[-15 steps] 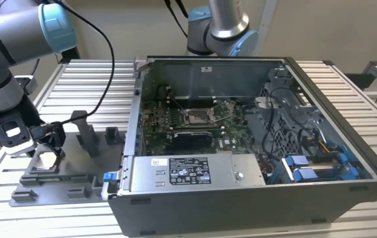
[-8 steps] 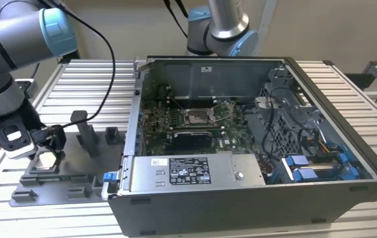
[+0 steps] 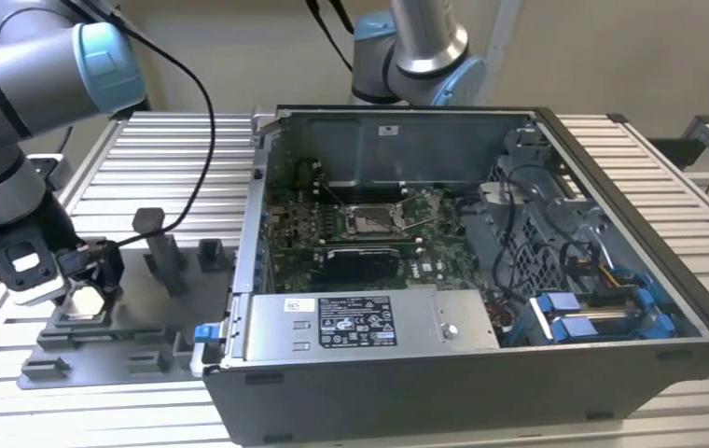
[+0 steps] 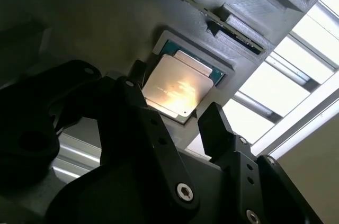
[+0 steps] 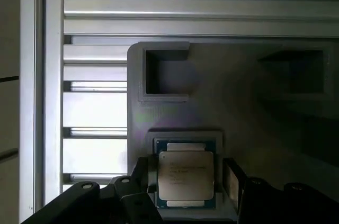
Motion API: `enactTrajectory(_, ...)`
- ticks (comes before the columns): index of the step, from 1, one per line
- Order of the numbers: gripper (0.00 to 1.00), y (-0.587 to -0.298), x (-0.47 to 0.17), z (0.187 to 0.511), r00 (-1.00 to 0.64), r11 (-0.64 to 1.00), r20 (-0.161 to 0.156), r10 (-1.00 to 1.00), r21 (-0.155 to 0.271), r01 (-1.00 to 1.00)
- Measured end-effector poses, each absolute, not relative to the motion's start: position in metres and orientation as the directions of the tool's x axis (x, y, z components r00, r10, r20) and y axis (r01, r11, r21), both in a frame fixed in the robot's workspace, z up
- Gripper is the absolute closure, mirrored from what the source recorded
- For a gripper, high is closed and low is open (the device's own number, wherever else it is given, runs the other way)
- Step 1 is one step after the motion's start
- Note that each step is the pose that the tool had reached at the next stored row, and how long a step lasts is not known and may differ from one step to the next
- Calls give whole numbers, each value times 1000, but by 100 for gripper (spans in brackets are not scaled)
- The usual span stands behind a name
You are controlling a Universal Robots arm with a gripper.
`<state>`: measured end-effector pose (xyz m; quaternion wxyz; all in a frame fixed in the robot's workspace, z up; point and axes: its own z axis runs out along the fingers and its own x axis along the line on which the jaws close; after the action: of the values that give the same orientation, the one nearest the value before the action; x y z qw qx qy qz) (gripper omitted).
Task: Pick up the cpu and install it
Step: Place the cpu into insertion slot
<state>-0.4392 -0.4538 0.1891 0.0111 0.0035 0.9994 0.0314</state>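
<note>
**Straddling the cpu, not yet gripping**

Exterior view: poised with the gripper [image 3: 81, 283] low over the grey fixture [image 3: 143, 329], on the exterior view's left of the open computer case [image 3: 479, 233].

Second wrist view: spread wide, with fingers [image 4: 214, 123] on either side of the cpu [image 4: 177, 89], seated flat in the fixture's recess.

First wrist view: same straddle, fingers [image 5: 231, 179] just beside the cpu [image 5: 185, 176], apart from it.

The exterior view is bright. In the second wrist view, glare shines on the cpu [image 4: 180, 87]; the tool [image 4: 170, 98] looks dark.
</note>
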Motion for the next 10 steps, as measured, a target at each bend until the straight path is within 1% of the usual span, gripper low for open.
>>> enactTrajectory(10, 0, -455, -439, 186, -1000, 998, -22, 8, 63, 6)
